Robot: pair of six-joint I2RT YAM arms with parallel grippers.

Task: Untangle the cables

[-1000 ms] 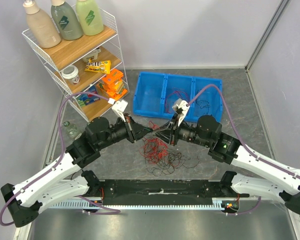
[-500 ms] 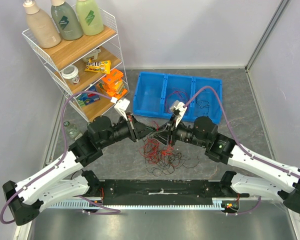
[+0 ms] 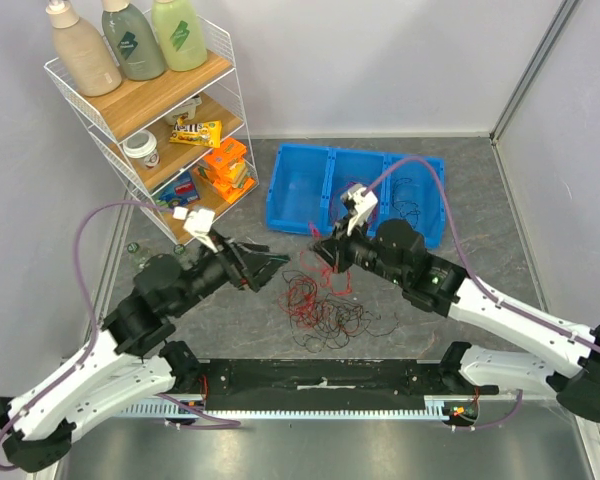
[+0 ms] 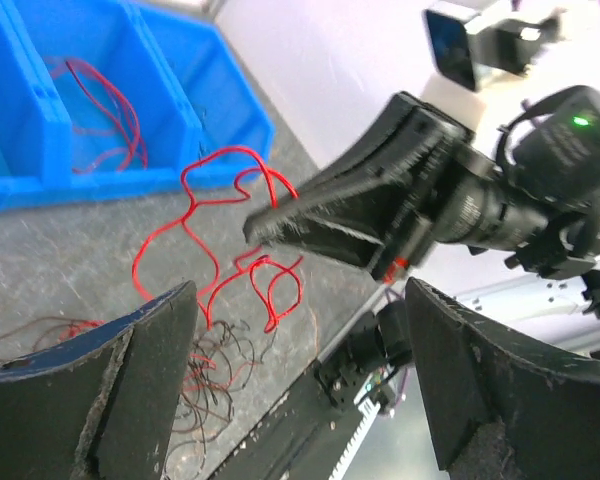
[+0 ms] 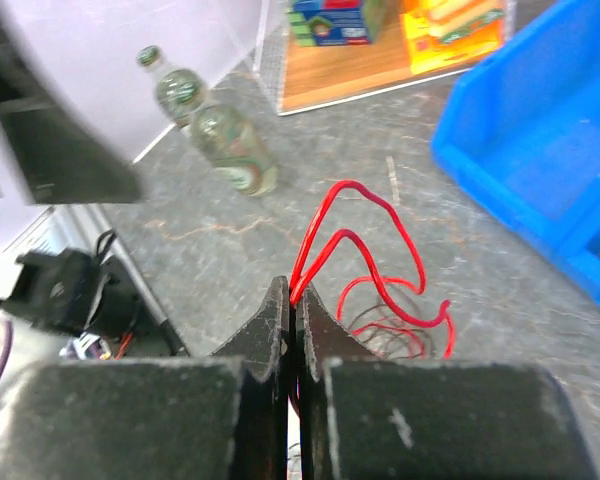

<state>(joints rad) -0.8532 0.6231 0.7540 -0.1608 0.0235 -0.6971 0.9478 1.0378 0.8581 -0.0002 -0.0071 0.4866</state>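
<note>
A grey, stone-patterned counter [image 3: 540, 230] fills the floor of a pale-walled cell. Nearest the arm bases lies the main tangle of cables [image 3: 325, 315], a loose scribble of red and black strands spread flat on the surface. Just beyond it the two arms point at each other. The left gripper [image 3: 272, 264] is released, its fingers [image 4: 140, 350] spread wide and grasping nothing. The right gripper [image 5: 292, 290] is clenched on a red cable [image 5: 365, 215], pinched between the tips. That cable rises in two arching loops and hangs free above the clump. From the left wrist view the same red cable hangs in curls under the right gripper's closed tips. Farther back stands a blue bin [image 3: 292, 220] with three compartments side by side. Its middle compartment holds a few red loops [image 3: 355, 190], and its right compartment holds thin black strands [image 3: 410, 210]. At the far left a white wire rack [image 3: 230, 100] carries wooden shelves with three tall bottles [image 3: 130, 40] on top and small packets lower down. Two glass bottles [image 5: 230, 150] stand on the counter beside its foot.
</note>
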